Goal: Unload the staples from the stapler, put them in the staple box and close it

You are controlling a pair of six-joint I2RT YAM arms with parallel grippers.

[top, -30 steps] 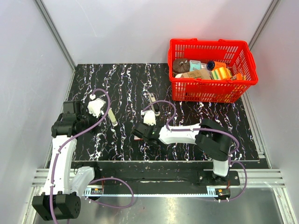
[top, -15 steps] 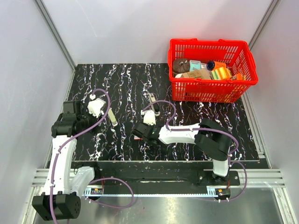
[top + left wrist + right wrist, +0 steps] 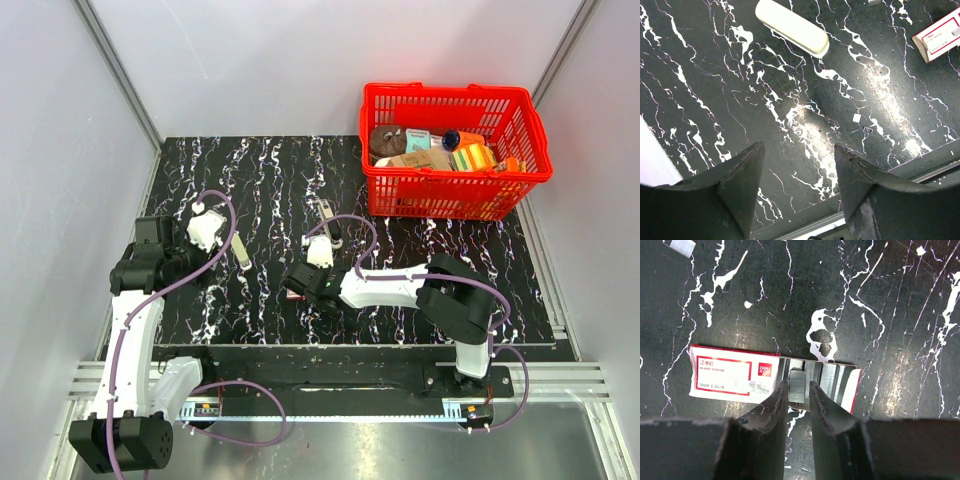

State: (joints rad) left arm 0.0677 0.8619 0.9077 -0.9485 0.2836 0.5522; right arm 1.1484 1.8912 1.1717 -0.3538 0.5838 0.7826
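Observation:
In the right wrist view a red-and-white staple box (image 3: 732, 374) lies on the black marbled table with its right end open, showing rows of staples. A short strip of staples (image 3: 799, 382) rests on those rows between the tips of my right gripper (image 3: 798, 386). Its jaws stand slightly apart on either side of the strip, so it is open. In the top view the stapler (image 3: 327, 218) lies beyond that gripper, mid-table, apart from both arms. My left gripper (image 3: 799, 152) hangs open over bare table with nothing in it. A cream oblong piece (image 3: 792, 26) lies ahead of it.
A red basket (image 3: 455, 192) full of assorted items stands at the back right. A small loose bit of staples (image 3: 682, 246) lies beyond the box. A tiny white chip (image 3: 856, 118) sits near the table's front edge. The staple box (image 3: 940, 34) also shows at the left wrist view's top right.
The right gripper's jaws have parted a little around the staple strip at the box. Both arms otherwise stay where they were.

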